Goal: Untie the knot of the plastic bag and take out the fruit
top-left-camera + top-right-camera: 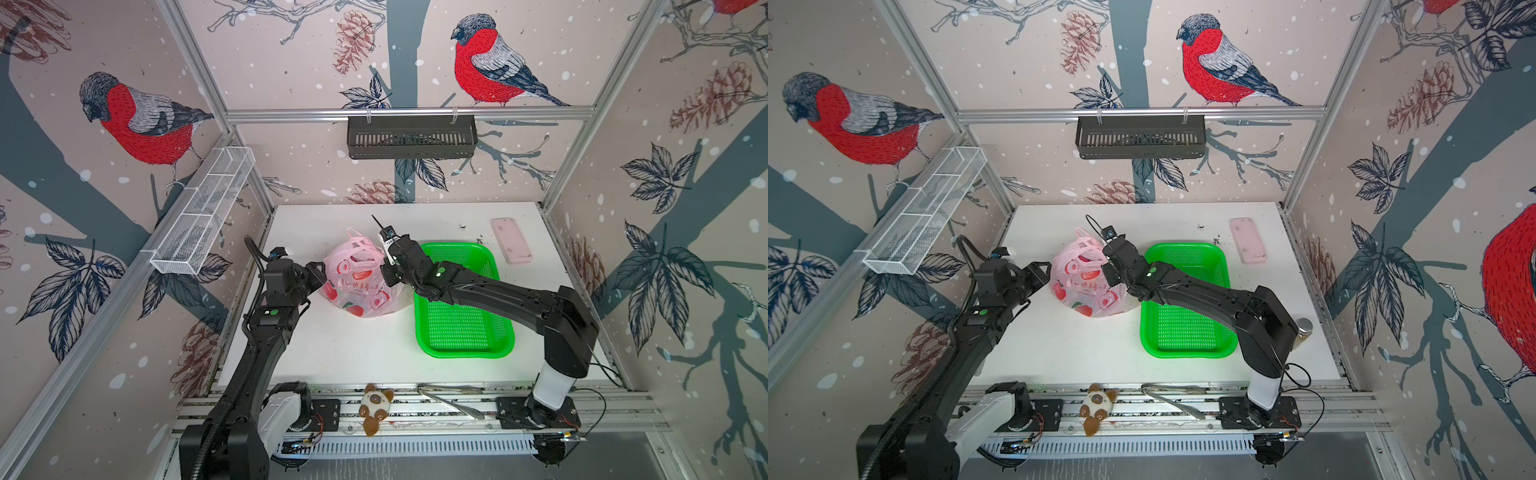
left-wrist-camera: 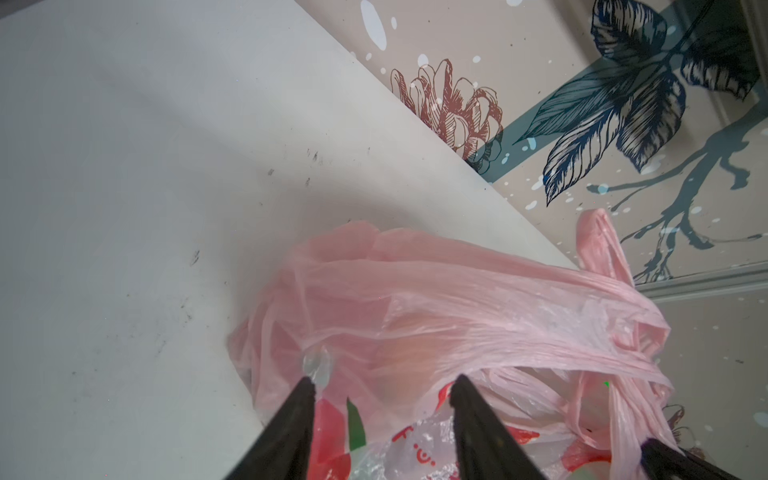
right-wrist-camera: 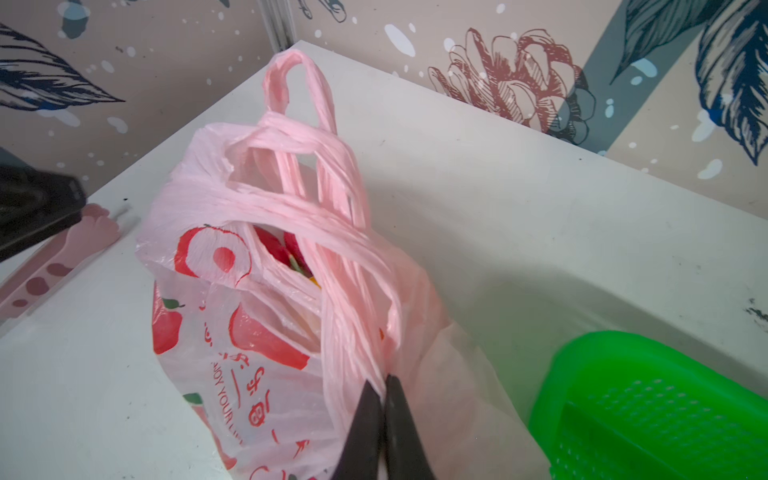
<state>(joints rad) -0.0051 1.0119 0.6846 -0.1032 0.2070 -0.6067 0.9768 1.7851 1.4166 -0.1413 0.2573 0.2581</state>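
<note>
— Since the plastic bag (image 1: 359,282) is the thing that matters, where does it sit?

— On the white table (image 1: 332,353), a little behind the middle, bulging, with its apple prints showing in both top views.

— And the knot (image 3: 299,133)?

— On top of the bag, toward the back. The right wrist view shows the two pale pink handles (image 3: 291,83) crossed and wrapped around each other, one loop standing up above the crossing. It is not undone.

— Does the fruit (image 3: 274,245) show?

— Only a little: red with a bit of green and yellow, down in the bag's mouth under the handle strands. What shows lies inside the bag.

— What of the right gripper (image 3: 383,384)?

— Its jaws are pressed together on a bunched handle strand at the bag's right side.

— The left gripper (image 2: 382,382)?

— Its jaws stand apart at the bag's left side, one black fingertip (image 2: 305,388) right at the film, and nothing is clamped.

— Around them?

— The green basket (image 1: 457,332) lies just beside the bag on the right, under the right arm (image 1: 498,295). The pink slab (image 1: 511,241) lies well apart, near the back right corner.
</note>
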